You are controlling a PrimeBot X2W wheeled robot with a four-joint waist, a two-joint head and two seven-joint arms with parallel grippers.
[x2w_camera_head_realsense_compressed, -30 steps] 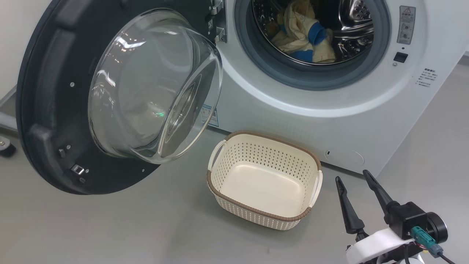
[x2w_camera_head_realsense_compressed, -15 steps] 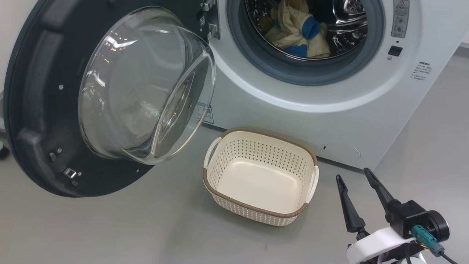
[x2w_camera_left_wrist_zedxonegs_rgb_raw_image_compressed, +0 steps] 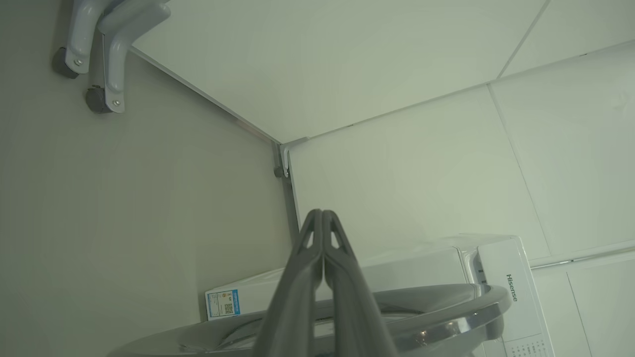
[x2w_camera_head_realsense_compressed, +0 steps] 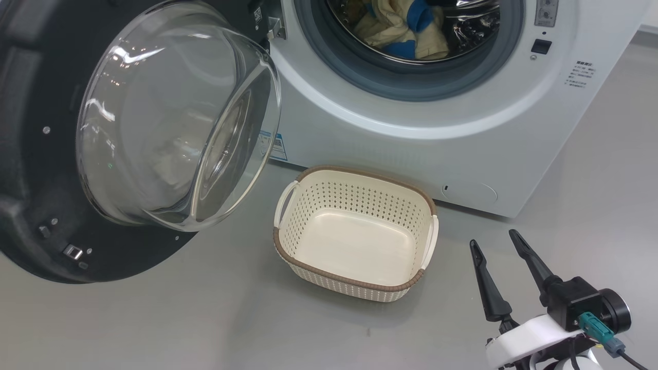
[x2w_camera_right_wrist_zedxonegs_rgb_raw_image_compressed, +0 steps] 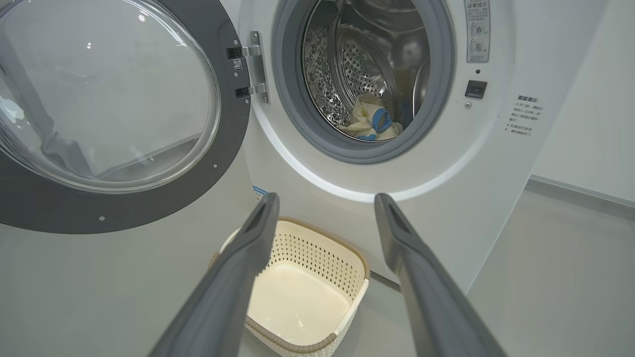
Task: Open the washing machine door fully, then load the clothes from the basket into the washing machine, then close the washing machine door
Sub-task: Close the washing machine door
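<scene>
1. While the washing machine door (x2w_camera_head_realsense_compressed: 154, 123) hangs wide open at the left, the clothes (x2w_camera_head_realsense_compressed: 396, 25) lie in the drum (x2w_camera_head_realsense_compressed: 475, 25) of the washing machine (x2w_camera_head_realsense_compressed: 411, 149).
2. The basket (x2w_camera_head_realsense_compressed: 360, 203) stands on the floor (x2w_camera_head_realsense_compressed: 205, 318) just before the machine.
3. The right tool (x2w_camera_head_realsense_compressed: 492, 237), released with fingers spread, hovers near the basket.
4. The left tool (x2w_camera_left_wrist_zedxonegs_rgb_raw_image_compressed: 322, 213) is clenched on nothing.

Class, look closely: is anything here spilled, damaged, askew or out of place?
Nothing stands out. The basket stands upright and empty on the floor, the clothes lie inside the washing machine, and the washing machine door hangs wide open, with no visible damage.
</scene>
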